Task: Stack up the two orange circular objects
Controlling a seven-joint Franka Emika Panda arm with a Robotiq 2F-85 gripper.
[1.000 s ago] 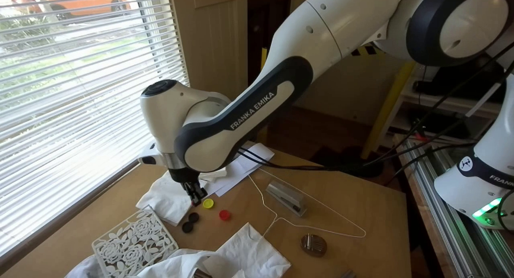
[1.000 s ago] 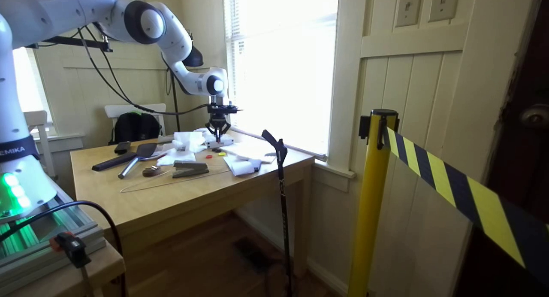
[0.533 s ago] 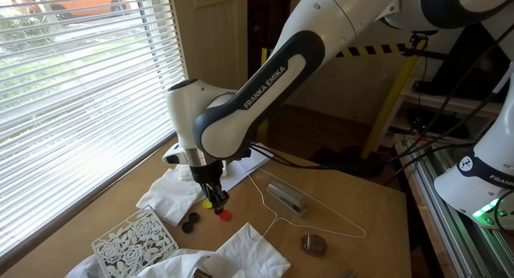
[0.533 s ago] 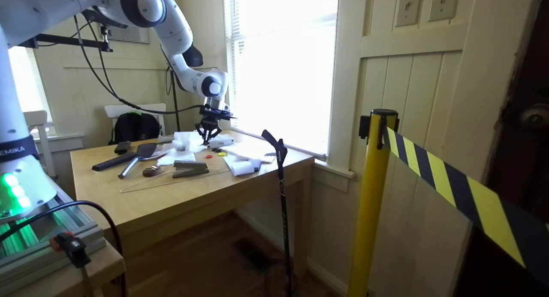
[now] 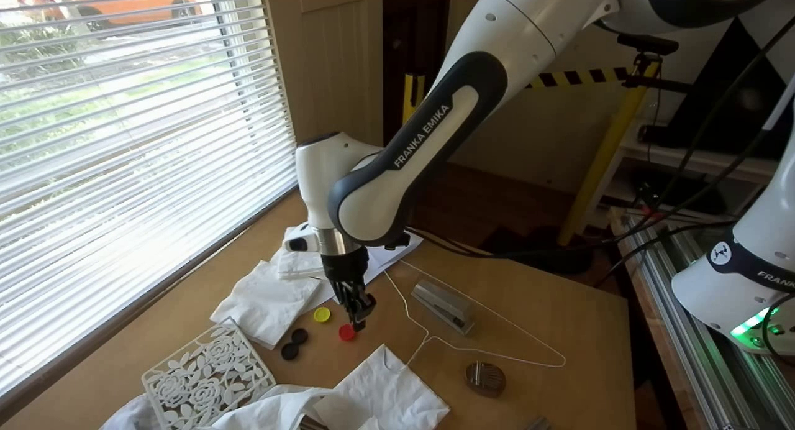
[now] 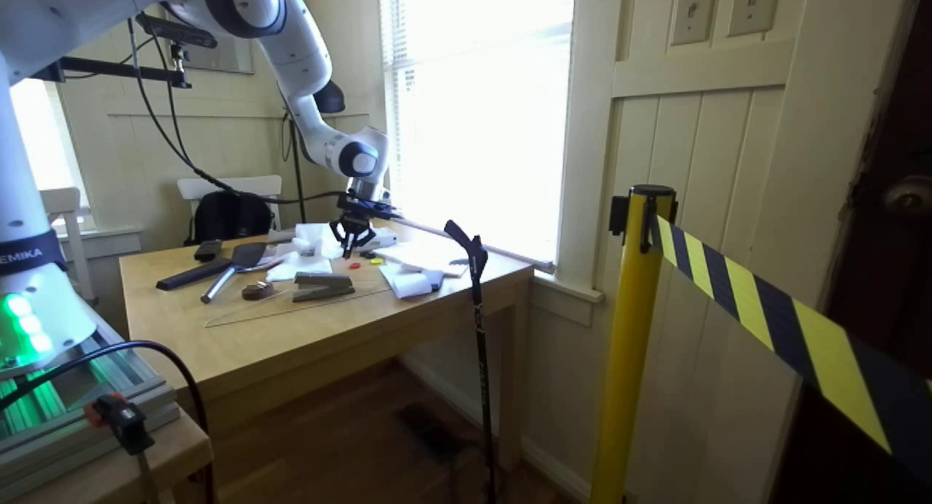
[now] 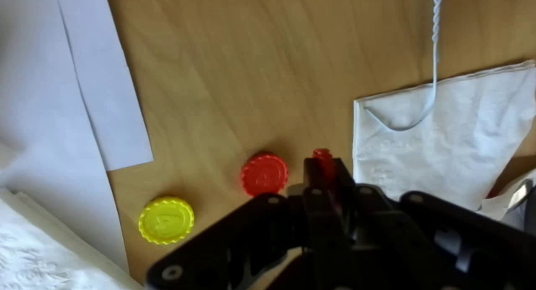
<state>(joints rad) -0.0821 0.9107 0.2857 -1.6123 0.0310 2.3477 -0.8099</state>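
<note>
Flat on the counter (image 7: 234,63), note red cap (image 7: 264,175), ridged all round the rim, with a mark on the face too blurred to read. Just beside it in the wrist view, see second red cap (image 7: 323,158), pinched between the fingers (image 7: 310,172) and off to one side of the first, not on it. Mostly hidden there; looks turned on edge. Held a few centimetres over the counter.

Handling, by judgement: expect light, stiff, not easily broken; likely slippery on the smooth face, with better purchase on the ridged rim. Best held level, by opposite sides of the rim, for laying flat. With this edge-on pinch, anticipate tipping or rolling off at release; suggest centring over the lying cap, lowering until touching, then loosening slowly. Not yet stacked; probably at the lining-up step.

Farther out, find yellow cap (image 7: 166,220) near the red cap and apart from the white paper (image 7: 121,126); also, in an exterior view, two dark caps (image 5: 290,351), touching or nearly so. On the opposite side, see napkin (image 7: 439,151), with hook of wire hanger (image 7: 435,30) across its corner. Note also stapler (image 5: 442,306) by the hanger.
</note>
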